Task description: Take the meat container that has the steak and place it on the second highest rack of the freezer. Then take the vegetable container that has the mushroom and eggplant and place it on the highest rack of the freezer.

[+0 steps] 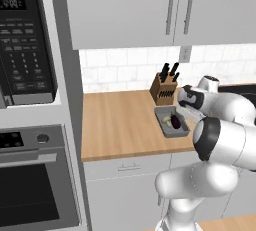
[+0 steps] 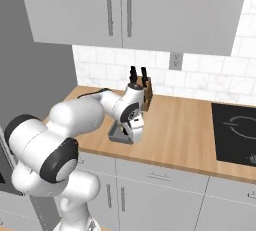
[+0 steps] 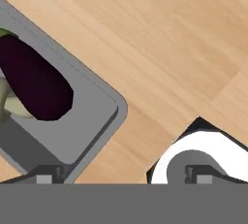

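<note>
With the gripper (image 3: 121,179) released wide just above the vegetable container (image 3: 87,121), whose wall lies under one fingertip, lower squarely astride that wall, clear of the eggplant (image 3: 34,82), before closing.

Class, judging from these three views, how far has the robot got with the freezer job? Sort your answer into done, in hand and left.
Done: no meat container is on the counter, so that step may be finished; the freezer isn't visible to confirm.
In hand: the gripper, jaws open, is low at the tray with the eggplant and mushroom, one finger over the tray, the other over the counter.
Left: gripping, lifting, placing it on the highest rack.
</note>
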You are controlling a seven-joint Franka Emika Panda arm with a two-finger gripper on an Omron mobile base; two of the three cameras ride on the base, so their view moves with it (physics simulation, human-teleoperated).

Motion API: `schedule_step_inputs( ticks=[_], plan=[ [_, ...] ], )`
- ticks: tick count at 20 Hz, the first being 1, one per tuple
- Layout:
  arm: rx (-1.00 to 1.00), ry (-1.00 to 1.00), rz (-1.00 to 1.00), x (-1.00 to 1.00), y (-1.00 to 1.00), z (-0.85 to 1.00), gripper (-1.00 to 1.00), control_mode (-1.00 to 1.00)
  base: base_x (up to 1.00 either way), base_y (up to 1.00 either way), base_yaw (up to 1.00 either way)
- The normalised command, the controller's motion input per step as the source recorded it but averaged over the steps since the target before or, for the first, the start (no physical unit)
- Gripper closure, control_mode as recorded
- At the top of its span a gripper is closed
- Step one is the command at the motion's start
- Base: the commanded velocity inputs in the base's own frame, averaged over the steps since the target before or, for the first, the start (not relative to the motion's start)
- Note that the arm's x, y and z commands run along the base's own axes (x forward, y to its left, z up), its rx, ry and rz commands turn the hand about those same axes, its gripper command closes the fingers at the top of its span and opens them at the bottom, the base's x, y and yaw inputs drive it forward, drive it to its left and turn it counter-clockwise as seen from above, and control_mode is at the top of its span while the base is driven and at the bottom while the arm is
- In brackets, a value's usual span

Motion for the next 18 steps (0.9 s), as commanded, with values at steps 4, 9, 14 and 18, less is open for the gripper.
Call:
schedule_step_inputs(
  ticks=[4,9,14,18],
  plan=[
    [0.00,0.00,-0.01,0.00,0.10,-0.37,-1.00,-1.00,0.00,0.00,0.00],
    [0.00,0.00,-0.16,-0.01,0.04,-0.27,-1.00,-1.00,0.00,0.00,0.00],
    [0.00,0.02,-0.26,0.08,0.20,-0.06,-1.00,-1.00,0.00,0.00,0.00],
    [0.00,0.02,-0.12,0.22,0.00,-0.13,-1.00,-1.00,0.00,0.00,0.00]
  ],
)
